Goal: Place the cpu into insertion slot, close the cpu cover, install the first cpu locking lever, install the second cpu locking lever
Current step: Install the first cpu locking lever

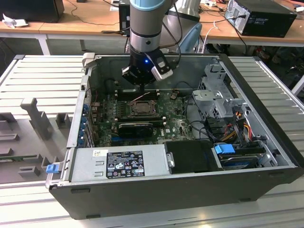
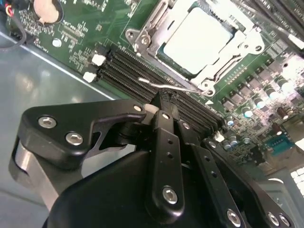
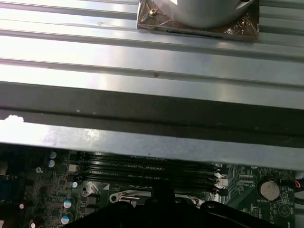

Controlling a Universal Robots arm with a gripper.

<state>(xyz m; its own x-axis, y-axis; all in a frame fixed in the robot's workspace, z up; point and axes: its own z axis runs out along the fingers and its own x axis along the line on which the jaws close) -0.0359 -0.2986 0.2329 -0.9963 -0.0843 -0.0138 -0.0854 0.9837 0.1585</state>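
Contact looks like the reason for this pose. We see the gripper (image 2: 162, 102) hanging low over the motherboard (image 2: 76, 33), its fingers drawn together into one narrow tip with nothing visibly clasped between them. A closed tip suits pushing on something thin, not picking anything up.

The tip sits just beside a locking lever (image 2: 168, 85), a thin wire standing partly raised, slanting from the insertion slot (image 1: 129, 113) out over the memory slots. We cannot tell whether the tip touches the wire, but the wire is not hooked under its catch.

The cpu (image 2: 197, 38) already lies flat in the slot, its pale face showing through the window of the cpu cover (image 2: 220, 68). The cover is folded down around it, so we judge that placing the chip and closing the cover are done and that the work now concerns the levers.

Around the gripper the space is tight:
- The long black memory slots (image 2: 128, 71) run right beneath the lever, between the tip and the case wall (image 2: 47, 80), so we judge there is little room to come in from the side.
- A coin cell (image 2: 45, 9) sits well apart on the board.
- In the exterior view, the drive cage (image 1: 216, 99) and cables (image 1: 237, 128) crowd that view's right.
- The power supply (image 1: 118, 164) blocks the near side.

That leaves the approach from above as the open one.
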